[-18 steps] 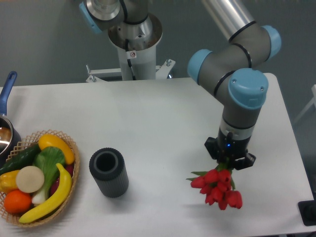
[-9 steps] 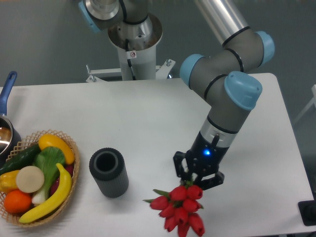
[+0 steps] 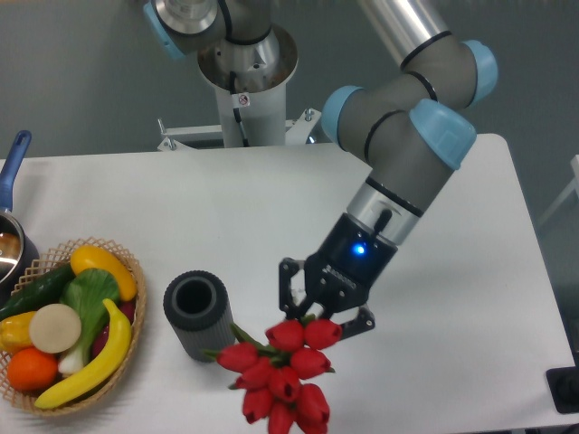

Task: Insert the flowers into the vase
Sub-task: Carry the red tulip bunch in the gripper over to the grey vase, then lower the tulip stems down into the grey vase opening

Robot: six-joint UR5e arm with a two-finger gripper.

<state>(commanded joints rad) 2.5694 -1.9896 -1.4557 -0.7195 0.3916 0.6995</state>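
Red flowers (image 3: 280,380) w/ green stems, dk grey ribbed vase (image 3: 199,316), white table (image 3: 271,217).

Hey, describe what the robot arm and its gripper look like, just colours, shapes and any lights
The arm is built of thick grey cylindrical segments with light blue round caps at the joints and a shiny silver tube higher up. The wrist narrows to a pale grey band, then a black section with a glowing blue light. The gripper is black, with short angular jaws.

A round wicker basket (image 3: 134,298) sits on the white table (image 3: 271,208), well to the left of the hand. It holds a yellow banana (image 3: 95,360), an orange (image 3: 32,368), a green leafy vegetable (image 3: 89,297) and a cucumber (image 3: 36,291). Beyond it, at the far left edge, stands a blue-handled pot (image 3: 11,237).
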